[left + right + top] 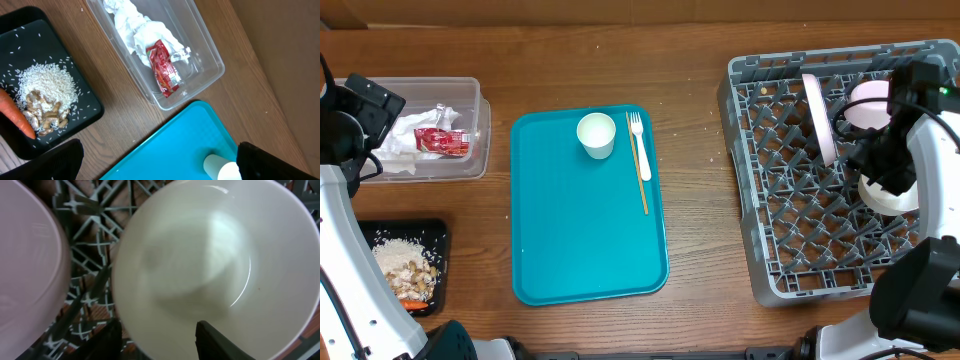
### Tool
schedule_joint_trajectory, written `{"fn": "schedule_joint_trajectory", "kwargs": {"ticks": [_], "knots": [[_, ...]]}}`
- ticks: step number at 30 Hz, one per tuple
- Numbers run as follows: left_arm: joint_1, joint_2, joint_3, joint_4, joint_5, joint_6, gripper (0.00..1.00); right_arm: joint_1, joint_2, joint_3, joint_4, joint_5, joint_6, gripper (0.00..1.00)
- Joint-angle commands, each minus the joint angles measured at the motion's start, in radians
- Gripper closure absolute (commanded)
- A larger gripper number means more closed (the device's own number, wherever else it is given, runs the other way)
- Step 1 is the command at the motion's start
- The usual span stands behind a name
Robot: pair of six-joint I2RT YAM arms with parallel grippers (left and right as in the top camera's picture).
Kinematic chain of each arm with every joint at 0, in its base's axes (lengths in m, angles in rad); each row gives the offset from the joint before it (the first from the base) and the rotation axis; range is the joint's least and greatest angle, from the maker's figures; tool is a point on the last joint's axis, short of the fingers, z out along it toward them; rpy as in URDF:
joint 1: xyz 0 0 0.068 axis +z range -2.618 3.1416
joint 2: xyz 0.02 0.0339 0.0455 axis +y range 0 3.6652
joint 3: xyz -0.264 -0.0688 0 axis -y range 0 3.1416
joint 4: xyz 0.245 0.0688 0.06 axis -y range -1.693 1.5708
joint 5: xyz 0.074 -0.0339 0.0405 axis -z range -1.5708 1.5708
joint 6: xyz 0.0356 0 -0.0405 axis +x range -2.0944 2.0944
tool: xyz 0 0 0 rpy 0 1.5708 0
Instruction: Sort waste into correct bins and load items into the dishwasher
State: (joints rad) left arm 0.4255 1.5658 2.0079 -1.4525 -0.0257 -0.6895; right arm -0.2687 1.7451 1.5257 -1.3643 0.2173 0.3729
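Your right gripper [157, 340] is part open at the white bowl's [210, 265] rim over the grey rack [790, 200]. Your left gripper's [155, 162] fingers [62, 160] sit spread wide, touching nothing; their tips are in view.

Lab-style tabletop: wooden table [690, 200], robot arms.

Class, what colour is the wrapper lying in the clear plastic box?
The wrapper is shiny red with small white markings; the left wrist view shows it best.
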Motion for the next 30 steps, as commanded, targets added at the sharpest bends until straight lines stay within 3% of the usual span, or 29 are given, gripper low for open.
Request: {"fn": "schedule_joint_trajectory", "kwargs": {"ticks": [1, 8, 13, 18, 27, 30], "knots": [[0.000, 0.000, 0.003, -0.003, 0.000, -0.014, 0.00, -0.007, 0.008, -0.052, 0.042, 0.044, 0.024, 0.50], [0.000, 0.000, 0.003, -0.003, 0.000, -0.014, 0.00, -0.007, 0.008, -0.073, 0.075, 0.044, 0.024, 0.51], [0.000, 0.000, 0.003, -0.003, 0.000, -0.014, 0.00, -0.007, 0.008, -0.072, 0.089, 0.044, 0.024, 0.73], [0.000, 0.000, 0.003, -0.003, 0.000, -0.014, 0.00, -0.007, 0.008, -0.071, 0.105, 0.044, 0.024, 0.77], [0.000, 0.000, 0.003, -0.003, 0.000, -0.014, 0.00, -0.007, 0.008, -0.003, 0.102, 0.044, 0.024, 0.96], [0.000, 0.000, 0.003, -0.003, 0.000, -0.014, 0.00, -0.007, 0.008, 0.033, 0.094, 0.043, 0.024, 0.96]]}}
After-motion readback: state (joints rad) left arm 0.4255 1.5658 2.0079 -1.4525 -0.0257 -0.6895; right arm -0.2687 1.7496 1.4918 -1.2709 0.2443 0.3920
